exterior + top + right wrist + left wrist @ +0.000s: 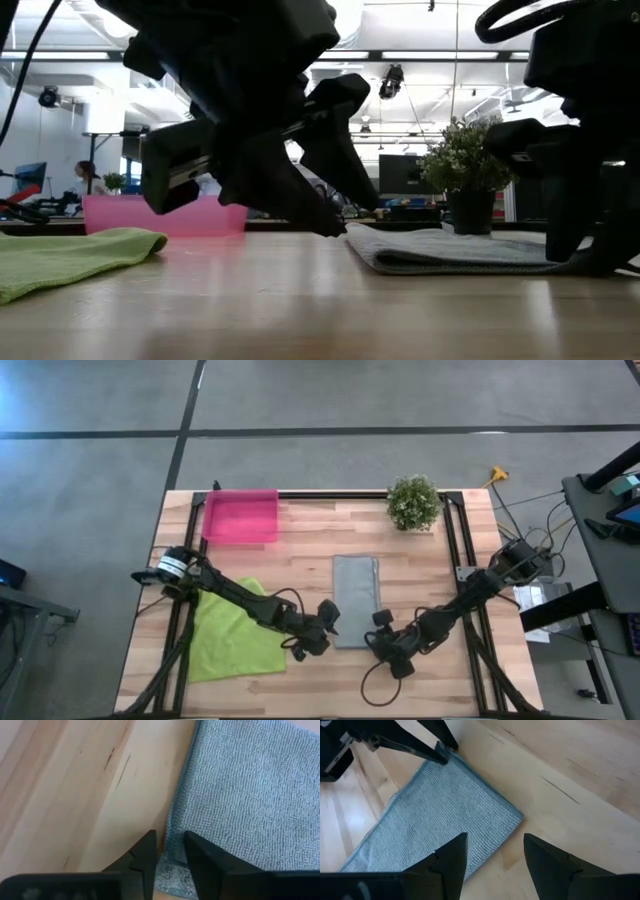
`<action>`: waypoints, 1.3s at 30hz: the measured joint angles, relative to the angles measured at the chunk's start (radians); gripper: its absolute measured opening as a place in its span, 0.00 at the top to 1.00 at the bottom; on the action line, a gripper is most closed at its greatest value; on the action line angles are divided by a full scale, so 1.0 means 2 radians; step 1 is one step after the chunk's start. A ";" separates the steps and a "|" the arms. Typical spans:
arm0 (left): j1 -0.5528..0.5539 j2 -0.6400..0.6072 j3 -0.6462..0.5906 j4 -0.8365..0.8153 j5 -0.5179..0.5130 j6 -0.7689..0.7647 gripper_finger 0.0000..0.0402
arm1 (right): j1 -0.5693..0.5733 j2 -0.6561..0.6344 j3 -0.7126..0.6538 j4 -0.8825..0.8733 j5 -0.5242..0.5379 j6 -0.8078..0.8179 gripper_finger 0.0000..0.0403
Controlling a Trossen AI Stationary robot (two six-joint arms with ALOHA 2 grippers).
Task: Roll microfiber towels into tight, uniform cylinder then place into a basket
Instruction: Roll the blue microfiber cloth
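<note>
Folded grey microfiber towel [357,598] flat on wooden table [420,660]; right end effector [170,852] narrowed, pinching its near corner, left end effector [495,855] spread astride the other, likely to start the roll

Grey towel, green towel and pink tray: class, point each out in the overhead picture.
grey towel [356,598], high view, its middle.
green towel [232,643], high view, flat middle.
pink tray [240,516], high view, its floor.
</note>
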 joint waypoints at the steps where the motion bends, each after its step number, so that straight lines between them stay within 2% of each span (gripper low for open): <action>1: 0.000 0.000 0.000 0.001 0.000 0.000 0.56 | 0.000 0.000 0.000 -0.001 0.002 0.000 0.78; 8: 0.000 0.000 0.003 -0.001 0.000 0.000 0.56 | 0.000 0.000 -0.001 -0.002 0.006 0.001 0.84; 16: 0.000 -0.001 0.017 0.001 -0.001 0.000 0.56 | -0.002 -0.019 -0.003 -0.001 0.003 0.067 0.97; 26: 0.000 0.010 0.012 0.001 0.034 -0.002 0.56 | -0.001 -0.031 -0.002 0.041 -0.016 0.100 0.98; 33: 0.000 0.023 0.007 -0.002 0.082 -0.022 0.56 | -0.004 -0.031 -0.003 0.042 -0.017 0.151 0.98; 36: -0.001 0.023 0.008 -0.002 0.073 -0.037 0.56 | -0.004 -0.031 -0.003 0.051 -0.016 0.172 0.98; 39: -0.001 0.022 0.010 0.005 0.040 -0.036 0.56 | -0.004 -0.031 -0.003 0.071 -0.016 0.185 0.98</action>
